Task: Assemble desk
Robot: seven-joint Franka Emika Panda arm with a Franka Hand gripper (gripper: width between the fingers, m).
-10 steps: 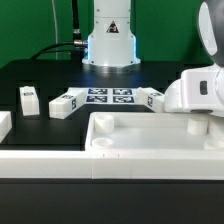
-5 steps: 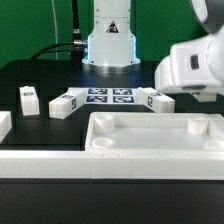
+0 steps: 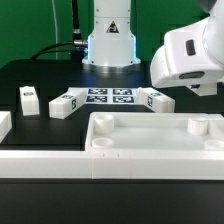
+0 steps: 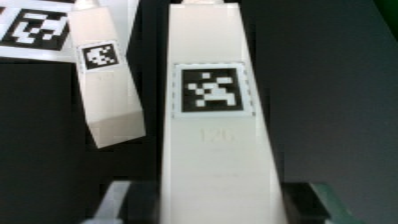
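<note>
Nearest in the exterior view, along the table (image 3: 45,135)'s front edge: long white rail (image 3: 40,165), lying flat. Just behind it, toward the exterior view's right: desk tabletop (image 3: 150,133), rim up, with round sockets at its corners. High over its far right corner: arm (image 3: 190,55). In the wrist view, gripper (image 4: 214,205) clamped on held leg (image 4: 214,110), a finger (image 4: 118,198) pressed to each side, tagged face toward the camera; cannot tell whether its far end touches the table. Beside it but apart: lying leg (image 4: 103,95), flat on the table, and past that a corner of the marker board (image 4: 43,25). Toward the exterior view's left, mid-table: second lying leg (image 3: 65,103) just beside the board's other end, then third lying leg (image 3: 28,100), apart from it. At the far edge: robot base (image 3: 108,45).
</note>
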